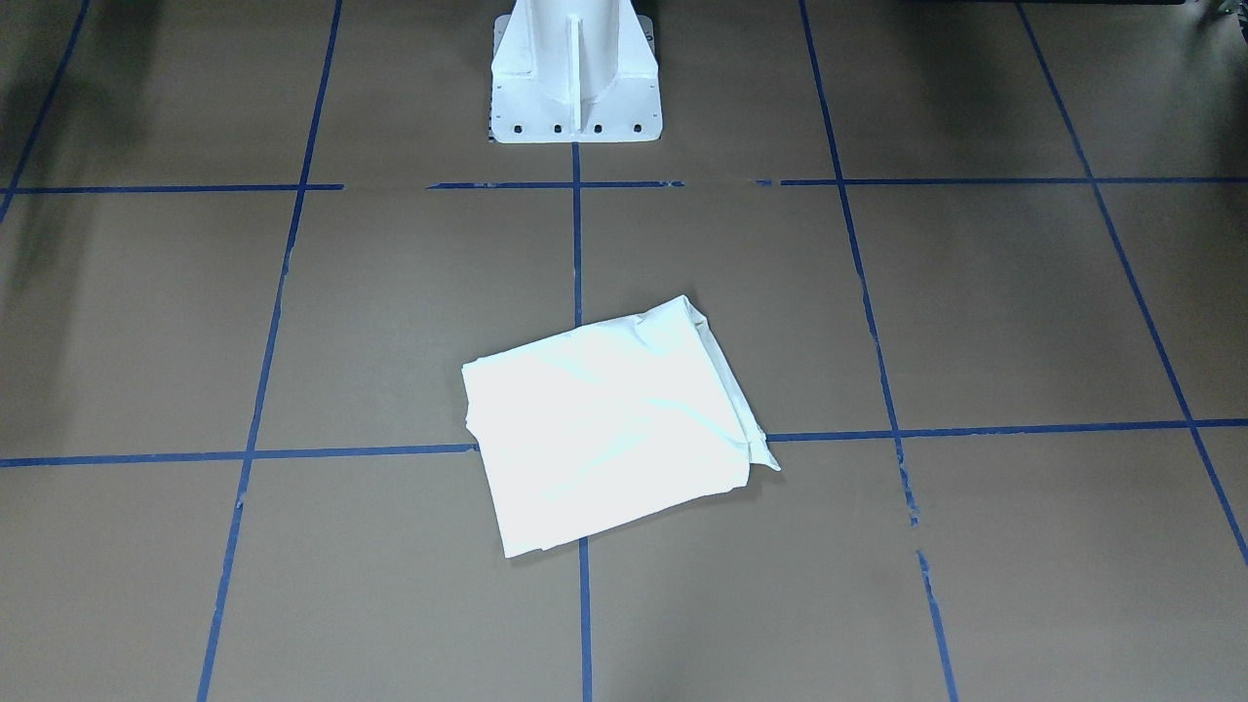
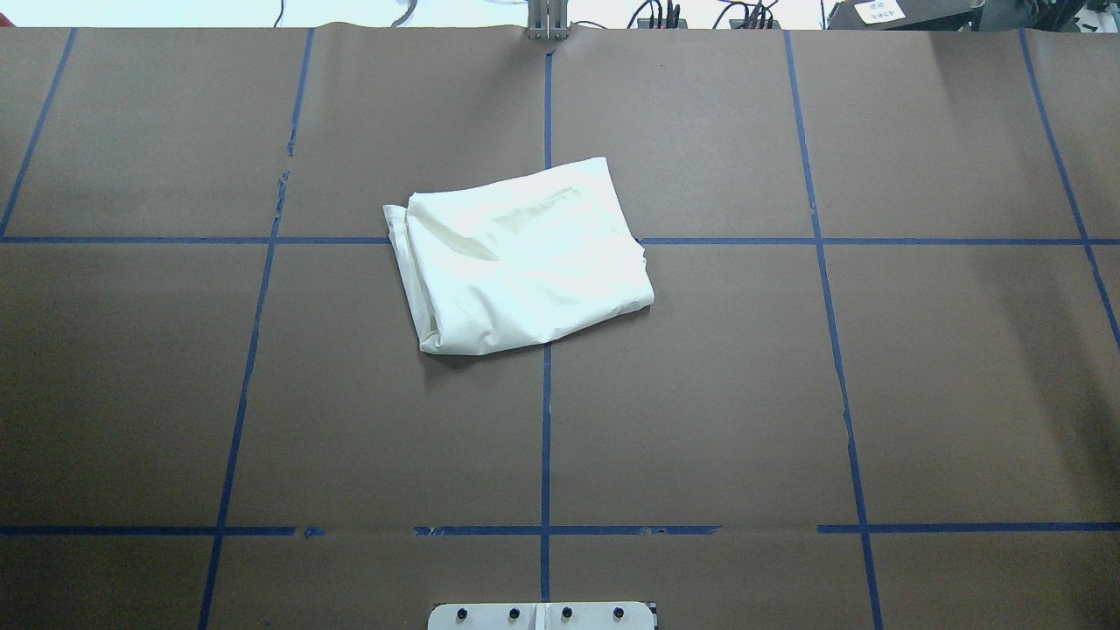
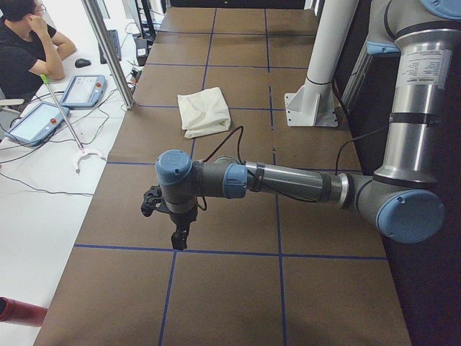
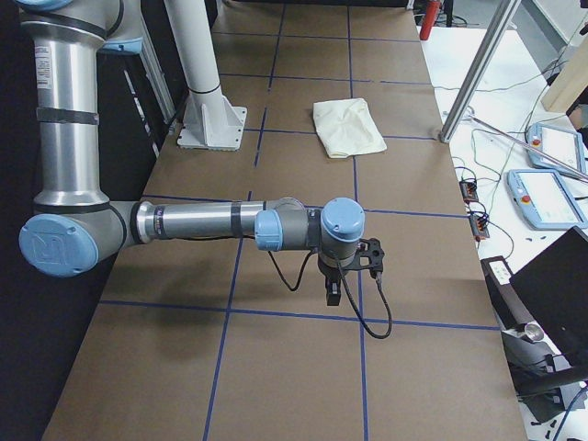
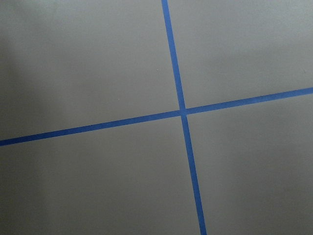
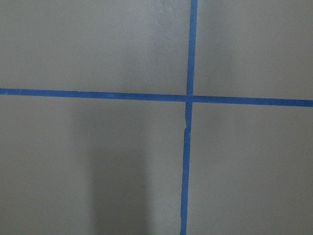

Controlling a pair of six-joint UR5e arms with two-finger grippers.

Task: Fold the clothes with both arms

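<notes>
Lying folded, plain-sided T-shirt (image 2: 525, 258), left hand (image 3: 178, 240), right hand (image 4: 333, 294), cannot tell if apart.

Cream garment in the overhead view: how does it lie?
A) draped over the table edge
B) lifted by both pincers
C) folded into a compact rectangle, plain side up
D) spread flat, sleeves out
C: the cream garment lies as a compact folded rectangle, no print showing.
</notes>
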